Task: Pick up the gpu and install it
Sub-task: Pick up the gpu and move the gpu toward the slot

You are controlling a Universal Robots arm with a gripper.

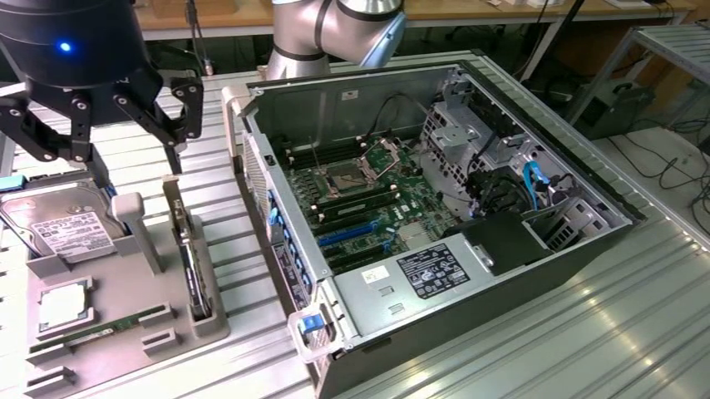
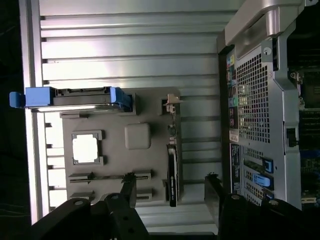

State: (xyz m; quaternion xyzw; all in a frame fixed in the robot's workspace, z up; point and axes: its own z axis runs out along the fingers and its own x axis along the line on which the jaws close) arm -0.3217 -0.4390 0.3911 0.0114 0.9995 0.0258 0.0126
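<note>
Gripper: black robot gripper (image 1: 135, 170) with a blue light on its body, hanging over the grey moulded parts holder (image 1: 145, 291); in the wrist view (image 2: 171, 189) it sits directly above the card.
Fingers: spread wide apart (image 2: 129, 189), one on either side of the card, pinching nothing and not touching it.
Gpu: thin flat black expansion card (the gpu) (image 1: 191, 266) standing on edge in a slot of the holder, along the side nearest the computer; its narrow pale metal bracket (image 1: 172, 204) stands upright at one end. From the wrist camera it shows as a dark strip (image 2: 172, 172) between the fingers.
Holder's other parts: boxy silver hard drive with a white label (image 1: 69, 229), a square silver processor chip (image 1: 63, 303), and a slim green memory stick (image 1: 106, 327), each in its own recess.
Computer: open grey tower case (image 1: 332, 104) lying on its side just beside the holder, on the exterior view's right, motherboard exposed.
Bench: ribbed aluminium bench (image 1: 621, 316) carrying holder and case.
</note>
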